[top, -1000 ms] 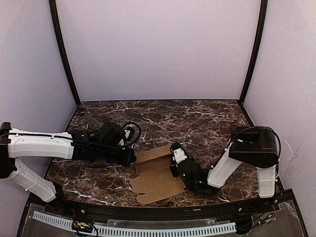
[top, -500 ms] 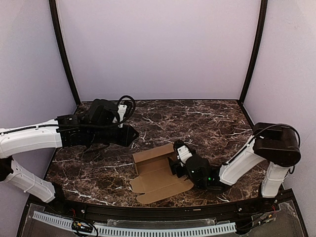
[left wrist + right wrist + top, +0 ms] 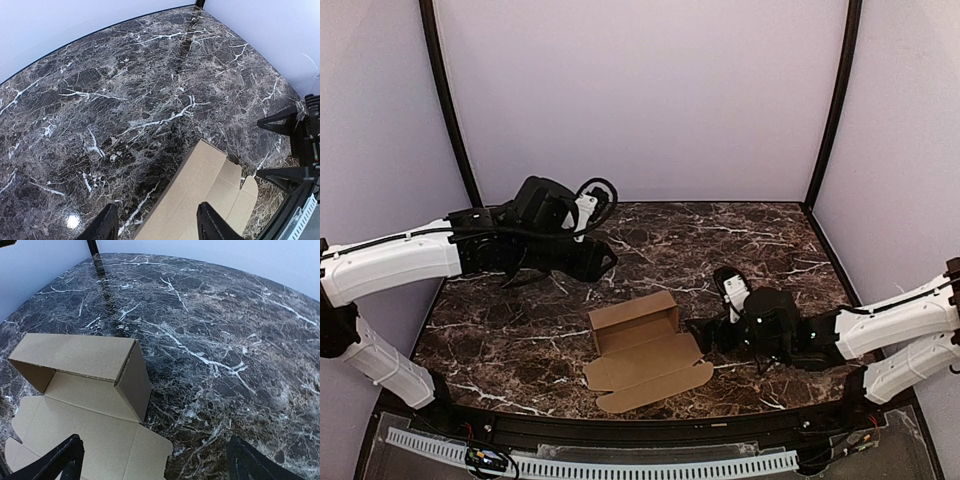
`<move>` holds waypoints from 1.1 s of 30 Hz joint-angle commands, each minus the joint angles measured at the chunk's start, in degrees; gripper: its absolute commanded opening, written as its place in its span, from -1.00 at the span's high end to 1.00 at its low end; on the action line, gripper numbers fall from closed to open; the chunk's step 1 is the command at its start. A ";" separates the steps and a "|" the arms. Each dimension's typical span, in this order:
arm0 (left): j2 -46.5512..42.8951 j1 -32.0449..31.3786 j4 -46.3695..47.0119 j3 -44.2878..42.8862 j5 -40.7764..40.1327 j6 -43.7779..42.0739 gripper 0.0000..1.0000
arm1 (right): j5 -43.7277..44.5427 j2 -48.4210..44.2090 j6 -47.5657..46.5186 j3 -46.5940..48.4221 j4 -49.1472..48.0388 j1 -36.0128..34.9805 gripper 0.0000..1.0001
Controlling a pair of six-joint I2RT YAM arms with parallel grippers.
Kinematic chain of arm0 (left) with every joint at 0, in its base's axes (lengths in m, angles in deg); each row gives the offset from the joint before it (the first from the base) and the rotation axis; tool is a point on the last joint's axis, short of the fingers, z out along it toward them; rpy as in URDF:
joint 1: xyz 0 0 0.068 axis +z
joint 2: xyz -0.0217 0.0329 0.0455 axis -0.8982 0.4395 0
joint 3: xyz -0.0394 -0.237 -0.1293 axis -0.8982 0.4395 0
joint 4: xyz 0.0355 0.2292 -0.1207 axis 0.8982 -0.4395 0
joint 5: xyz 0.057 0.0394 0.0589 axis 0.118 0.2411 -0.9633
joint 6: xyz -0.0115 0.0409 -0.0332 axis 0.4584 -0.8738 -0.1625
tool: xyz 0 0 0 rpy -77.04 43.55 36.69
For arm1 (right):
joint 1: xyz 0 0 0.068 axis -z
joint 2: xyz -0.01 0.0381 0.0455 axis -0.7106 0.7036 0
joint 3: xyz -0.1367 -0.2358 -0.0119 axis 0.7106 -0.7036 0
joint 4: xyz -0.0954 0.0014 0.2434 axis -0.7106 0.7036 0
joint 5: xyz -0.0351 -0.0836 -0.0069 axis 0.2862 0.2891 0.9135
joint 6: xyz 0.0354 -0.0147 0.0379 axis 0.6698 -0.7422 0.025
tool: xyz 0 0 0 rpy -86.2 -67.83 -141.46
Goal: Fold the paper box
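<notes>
Tan thin-cardboard box [image 3: 642, 352], half folded; your left claw [image 3: 157, 207] at its ten o'clock, right claw [image 3: 154, 442] at three, both agape, empty.

Dark brown marble-patterned surface [image 3: 720, 250] with white veins, enclosed by plain pale lilac walls [image 3: 640, 100] and black corner posts [image 3: 450, 110]; the light is soft and even

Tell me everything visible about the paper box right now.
The paper box is plain tan cardboard, unprinted, partly folded. Its far portion stands raised as an oblong section, open at one end; the near panel lies flat with rounded tabs at its corners. It rests near the front of the dark marble table; nothing grips it.
</notes>
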 commanded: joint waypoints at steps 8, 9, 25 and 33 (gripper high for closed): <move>15.83 0.66 -6.06 -14.82 6.55 -7.63 -0.05 | -22.70 -15.84 18.59 -2.11 20.10 1.80 -0.93; 17.94 0.75 -6.56 -17.38 7.86 -8.08 -0.07 | -22.64 -15.96 20.56 -2.18 21.32 0.14 -0.93; 29.73 1.47 -9.53 -26.42 15.55 -8.87 -0.12 | -27.10 -5.46 47.11 -8.35 8.06 -10.90 -0.65; 30.11 1.55 -9.56 -22.79 18.33 -7.74 -0.11 | -29.45 6.67 50.28 -5.72 1.12 -10.76 -0.56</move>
